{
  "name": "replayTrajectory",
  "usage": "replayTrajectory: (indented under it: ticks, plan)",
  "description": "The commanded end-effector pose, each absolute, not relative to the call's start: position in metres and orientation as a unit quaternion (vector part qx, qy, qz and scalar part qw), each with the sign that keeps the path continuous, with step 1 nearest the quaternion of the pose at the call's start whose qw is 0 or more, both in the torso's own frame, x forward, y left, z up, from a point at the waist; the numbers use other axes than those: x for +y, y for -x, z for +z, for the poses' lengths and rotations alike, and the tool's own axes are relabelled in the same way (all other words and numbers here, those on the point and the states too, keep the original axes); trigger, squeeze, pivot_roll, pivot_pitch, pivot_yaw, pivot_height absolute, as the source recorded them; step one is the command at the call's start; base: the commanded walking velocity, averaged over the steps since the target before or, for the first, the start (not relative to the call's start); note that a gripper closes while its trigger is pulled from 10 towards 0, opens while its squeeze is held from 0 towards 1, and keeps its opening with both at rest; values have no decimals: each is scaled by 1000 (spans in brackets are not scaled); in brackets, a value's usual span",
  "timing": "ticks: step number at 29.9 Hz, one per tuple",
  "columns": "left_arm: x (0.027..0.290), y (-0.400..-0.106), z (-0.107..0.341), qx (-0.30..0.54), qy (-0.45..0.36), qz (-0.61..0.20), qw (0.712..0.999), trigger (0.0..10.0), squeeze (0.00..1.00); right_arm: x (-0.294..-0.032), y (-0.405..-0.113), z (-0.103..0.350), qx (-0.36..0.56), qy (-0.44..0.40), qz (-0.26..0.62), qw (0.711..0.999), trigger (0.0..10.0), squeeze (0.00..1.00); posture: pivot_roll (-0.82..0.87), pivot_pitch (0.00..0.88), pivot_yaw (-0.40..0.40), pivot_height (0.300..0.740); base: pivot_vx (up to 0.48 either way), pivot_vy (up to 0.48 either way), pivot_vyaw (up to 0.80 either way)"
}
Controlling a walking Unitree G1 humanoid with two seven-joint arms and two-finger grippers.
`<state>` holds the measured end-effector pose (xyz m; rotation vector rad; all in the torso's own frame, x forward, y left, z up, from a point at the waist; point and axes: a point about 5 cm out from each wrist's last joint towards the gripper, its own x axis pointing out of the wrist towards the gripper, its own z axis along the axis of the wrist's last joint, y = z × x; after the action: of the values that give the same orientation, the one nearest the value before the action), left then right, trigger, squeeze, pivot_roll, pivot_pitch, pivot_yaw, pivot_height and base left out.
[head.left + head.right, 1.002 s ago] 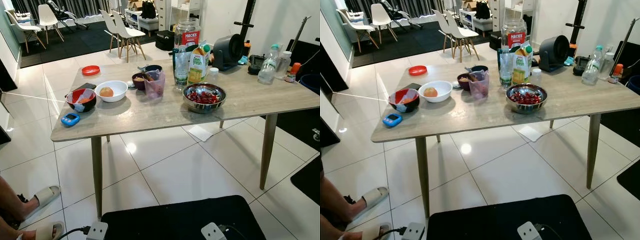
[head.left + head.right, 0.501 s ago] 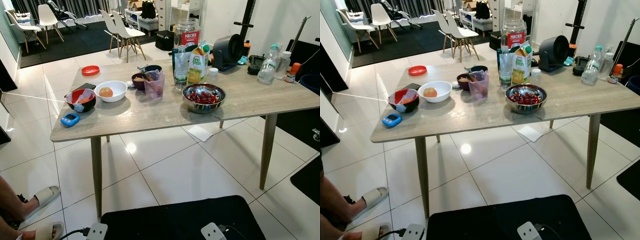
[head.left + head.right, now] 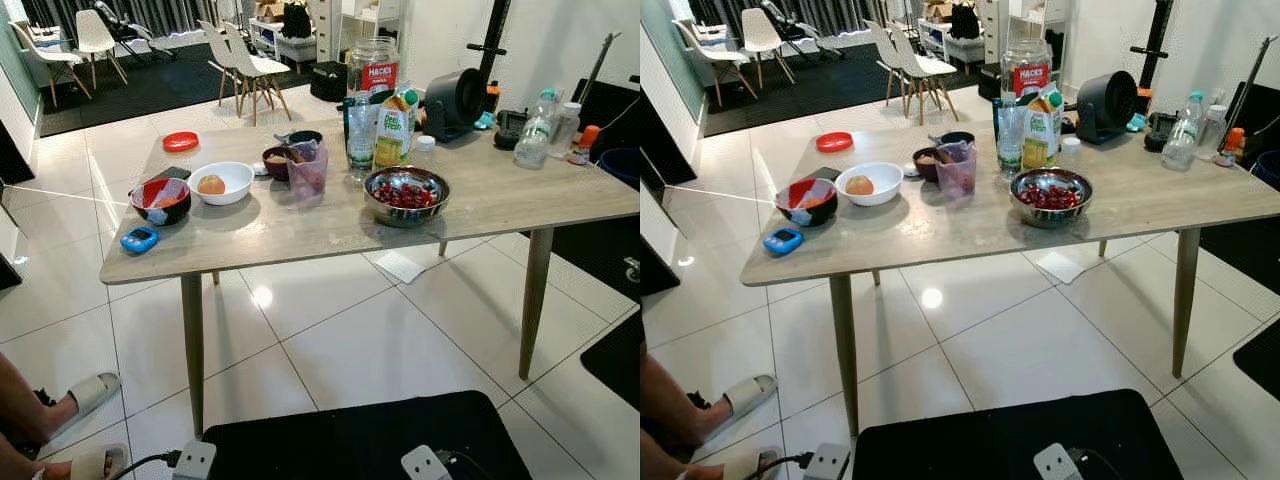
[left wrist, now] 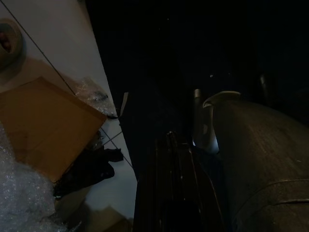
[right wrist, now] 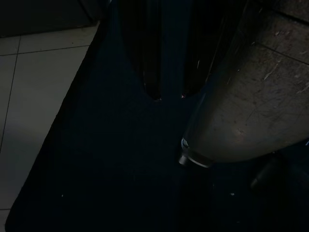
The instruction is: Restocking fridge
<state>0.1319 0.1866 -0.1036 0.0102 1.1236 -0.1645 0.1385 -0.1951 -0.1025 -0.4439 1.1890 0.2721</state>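
Observation:
A wooden table [image 3: 300,228] stands a few steps ahead of me. On it are a juice carton [image 3: 394,126], a tall jar with a red label [image 3: 372,68], a clear bottle [image 3: 360,135] and a steel bowl of red fruit [image 3: 406,194]. Further left sit a white bowl with an orange fruit [image 3: 222,182], a red and black bowl [image 3: 160,199], a dark bowl [image 3: 276,160] and a pink cup [image 3: 307,170]. My left gripper [image 4: 178,193] and right gripper [image 5: 169,58] hang low in the dark beside my legs, holding nothing that I can make out.
A red lid [image 3: 181,141] and a blue device [image 3: 139,239] lie at the table's left end; water bottles [image 3: 537,130] and a black appliance [image 3: 456,100] stand at its right. A person's sandalled feet [image 3: 75,398] are at lower left. A black mat [image 3: 350,440] lies at my feet. White chairs [image 3: 250,62] stand behind.
The whole picture has barely shifted, so my head camera has hardly moved. Nothing on the table has changed place.

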Motion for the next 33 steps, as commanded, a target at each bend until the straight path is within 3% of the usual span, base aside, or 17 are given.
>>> replayTrajectory:
  ticks: [1, 33]
  plan:
    - [190, -133, -103, 530, -7, -70, 845, 10000, 0, -192, -132, -105, 562, 203, 133, 791, 10000, 0, -18, 0, 34, 740, 0, 0, 0]
    - [188, -131, -104, 533, -5, -73, 843, 10000, 0, -195, -131, -105, 563, 202, 126, 791, 10000, 0, -39, 0, 40, 740, 0, -389, 0]
